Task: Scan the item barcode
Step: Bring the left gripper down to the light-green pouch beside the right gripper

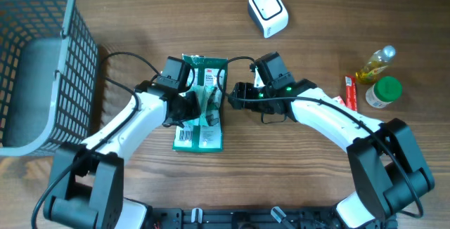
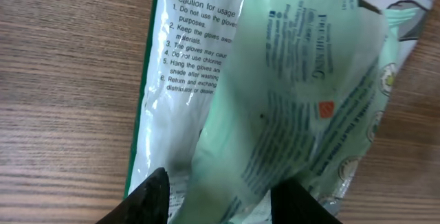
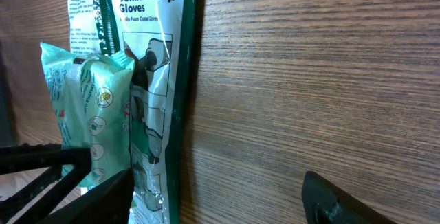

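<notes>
Left gripper (image 2: pixel 220 193) straddles the pale green packet (image 2: pixel 289 93), one finger on each side. Can't tell if it's clamped or just bracketing. Right gripper (image 3: pixel 213 203) is spread wide, holding nothing, parked just at 3 o'clock of the glove pack (image 3: pixel 161 80).

Packet sits mid-table on top of the glove pack. The right wrist view shows it tipped up on edge, not flat. Glove pack lies flat under it, long axis 12 to 6, with a barcode (image 1: pixel 185 136) face-up at its 6 o'clock end. No barcode shows on the packet in any view.

Scanner (image 1: pixel 268 10) is well apart, at 1 o'clock from the packs, with nothing in front of it. Basket (image 1: pixel 84 60) is at 9 o'clock. Bottle (image 1: pixel 376 64), jar (image 1: pixel 384 92) and red tube (image 1: pixel 350 92) cluster at 3 o'clock.

My read on progress: early. At best the pick is underway. Lift, carry to scanner and presenting the code are all left. Which pack is the scan item isn't clear. I assume the packet, since the left arm is on it.
</notes>
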Motion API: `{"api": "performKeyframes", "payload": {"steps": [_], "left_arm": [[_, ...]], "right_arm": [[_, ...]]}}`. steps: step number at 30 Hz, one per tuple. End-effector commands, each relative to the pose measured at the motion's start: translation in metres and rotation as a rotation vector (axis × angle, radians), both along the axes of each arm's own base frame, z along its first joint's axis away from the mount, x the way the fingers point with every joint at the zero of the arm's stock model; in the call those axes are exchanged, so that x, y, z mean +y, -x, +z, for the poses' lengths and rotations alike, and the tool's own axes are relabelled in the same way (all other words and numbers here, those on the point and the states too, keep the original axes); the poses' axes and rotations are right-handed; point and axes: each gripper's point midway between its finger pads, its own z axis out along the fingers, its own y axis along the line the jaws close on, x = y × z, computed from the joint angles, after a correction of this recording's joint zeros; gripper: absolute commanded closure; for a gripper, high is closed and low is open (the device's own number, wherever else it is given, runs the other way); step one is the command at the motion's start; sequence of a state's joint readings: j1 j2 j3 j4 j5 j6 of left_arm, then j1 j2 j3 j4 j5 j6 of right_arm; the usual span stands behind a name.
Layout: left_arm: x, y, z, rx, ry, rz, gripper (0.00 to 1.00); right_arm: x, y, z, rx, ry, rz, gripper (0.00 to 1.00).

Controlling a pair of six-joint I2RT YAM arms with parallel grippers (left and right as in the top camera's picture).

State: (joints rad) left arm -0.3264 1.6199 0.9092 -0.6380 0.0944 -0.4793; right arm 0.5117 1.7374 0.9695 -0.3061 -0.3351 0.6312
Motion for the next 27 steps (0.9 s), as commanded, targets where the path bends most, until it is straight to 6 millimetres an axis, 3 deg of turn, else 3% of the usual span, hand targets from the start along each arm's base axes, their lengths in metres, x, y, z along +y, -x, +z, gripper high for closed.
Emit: {"api": "performKeyframes", "payload": {"steps": [1, 4, 6, 11, 17, 21, 27], "left_arm": [[0.004, 0.005, -0.016, 0.038, -0.032, -0.004, 0.62], [0.004, 0.006, -0.017, 0.045, -0.034, -0.004, 0.74], [0.004, 0.005, -0.017, 0.043, -0.034, -0.004, 0.96], [0.003, -0.001, -0.005, 0.014, -0.024, -0.002, 0.96], [-0.009, -0.019, 0.053, -0.127, 0.051, -0.048, 0.96], [-0.026, -0.016, 0.083, -0.183, 0.16, -0.093, 0.96], [-0.061, 0.003, 0.098, -0.17, 0.35, -0.291, 0.96]], "right_arm": [[-0.002, 0.001, -0.004, 0.002, 0.016, -0.004, 0.22], [-0.002, 0.001, -0.004, 0.003, 0.016, -0.004, 0.22], [-0.002, 0.001, -0.004, 0.003, 0.016, -0.004, 0.22], [-0.001, -0.003, -0.002, -0.01, 0.008, -0.008, 0.25], [0.029, -0.003, 0.047, -0.103, -0.215, 0.215, 0.31], [0.04, 0.0, 0.074, -0.118, -0.375, 0.289, 0.25], [0.032, 0.003, 0.081, -0.103, -0.44, 0.329, 0.24]]}}
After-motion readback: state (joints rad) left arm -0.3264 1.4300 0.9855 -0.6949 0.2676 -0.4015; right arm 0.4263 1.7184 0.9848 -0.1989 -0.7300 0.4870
